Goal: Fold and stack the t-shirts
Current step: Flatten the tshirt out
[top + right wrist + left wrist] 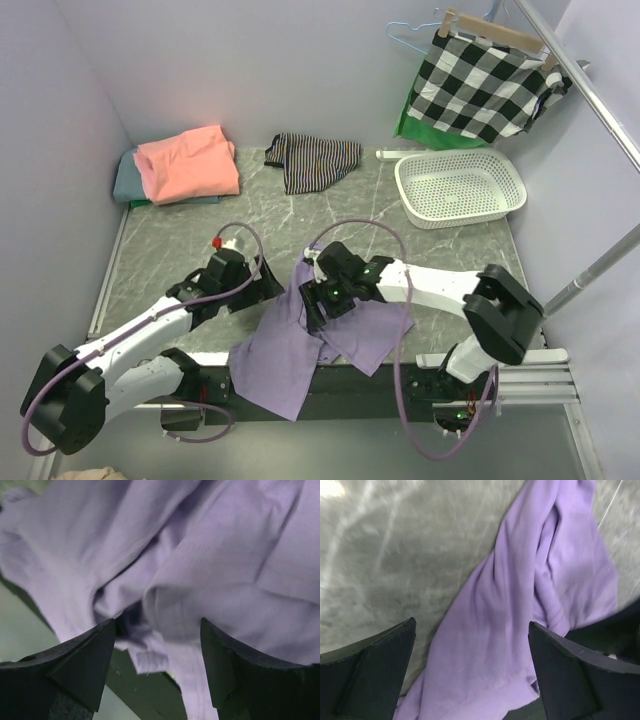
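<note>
A lavender-purple t-shirt (300,345) lies crumpled over the table's near edge, part of it hanging off the front. My left gripper (268,288) is open at the shirt's upper left edge; in the left wrist view its jaws (471,622) stand wide above the purple cloth (520,610). Over the bunched middle of the shirt my right gripper (319,304) is open, with folds of cloth (210,570) just beyond its fingertips (158,621). A folded salmon-pink t-shirt (188,163) rests on a grey-teal one (124,178) at the back left.
A striped cloth (313,160) lies at the back centre. A white perforated basket (460,187) stands at the back right. Above it a black-and-white checked cloth (487,85) hangs on a wooden hanger from a rail. Walls close in the left and back.
</note>
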`<action>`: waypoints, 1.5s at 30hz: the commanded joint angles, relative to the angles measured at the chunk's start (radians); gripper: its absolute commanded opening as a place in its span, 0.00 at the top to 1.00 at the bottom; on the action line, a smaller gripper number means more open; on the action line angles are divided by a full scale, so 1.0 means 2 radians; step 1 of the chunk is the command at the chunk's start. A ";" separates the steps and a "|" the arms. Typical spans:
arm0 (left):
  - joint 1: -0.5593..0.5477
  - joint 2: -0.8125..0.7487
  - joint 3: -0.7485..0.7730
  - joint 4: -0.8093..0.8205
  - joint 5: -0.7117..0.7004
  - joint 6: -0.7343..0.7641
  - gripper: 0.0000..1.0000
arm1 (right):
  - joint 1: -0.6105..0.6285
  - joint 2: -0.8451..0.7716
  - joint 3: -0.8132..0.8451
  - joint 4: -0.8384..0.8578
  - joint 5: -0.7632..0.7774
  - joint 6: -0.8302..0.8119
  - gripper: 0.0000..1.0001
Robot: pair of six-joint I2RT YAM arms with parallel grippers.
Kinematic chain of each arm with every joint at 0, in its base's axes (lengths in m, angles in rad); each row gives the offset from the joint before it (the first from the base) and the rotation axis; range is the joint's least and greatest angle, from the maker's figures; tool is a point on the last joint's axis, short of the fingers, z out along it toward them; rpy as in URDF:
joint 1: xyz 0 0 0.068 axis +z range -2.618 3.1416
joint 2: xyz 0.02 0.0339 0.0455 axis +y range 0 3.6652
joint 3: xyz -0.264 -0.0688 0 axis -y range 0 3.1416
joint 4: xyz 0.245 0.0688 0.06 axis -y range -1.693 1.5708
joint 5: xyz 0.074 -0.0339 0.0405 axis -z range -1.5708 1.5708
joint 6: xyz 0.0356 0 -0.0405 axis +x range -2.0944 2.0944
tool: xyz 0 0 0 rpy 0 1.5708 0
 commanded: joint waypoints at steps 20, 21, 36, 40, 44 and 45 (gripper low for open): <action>-0.052 0.065 0.075 -0.042 -0.099 0.025 0.99 | 0.000 -0.011 0.086 -0.056 0.181 -0.023 0.88; -0.046 0.071 0.090 -0.066 -0.111 0.036 0.99 | -0.002 -0.032 0.085 -0.061 0.201 -0.020 0.89; 0.149 0.101 0.268 -0.105 -0.136 0.150 0.98 | -0.058 -0.178 0.018 -0.195 0.355 0.042 0.99; 0.172 0.110 0.285 -0.119 -0.145 0.168 0.96 | -0.083 -0.206 -0.005 -0.214 0.390 0.075 1.00; 0.199 0.110 0.295 -0.141 -0.158 0.182 0.91 | -0.101 -0.241 -0.007 -0.233 0.419 0.094 1.00; 0.201 0.107 0.304 -0.151 -0.156 0.183 0.84 | -0.102 -0.252 -0.003 -0.242 0.429 0.109 1.00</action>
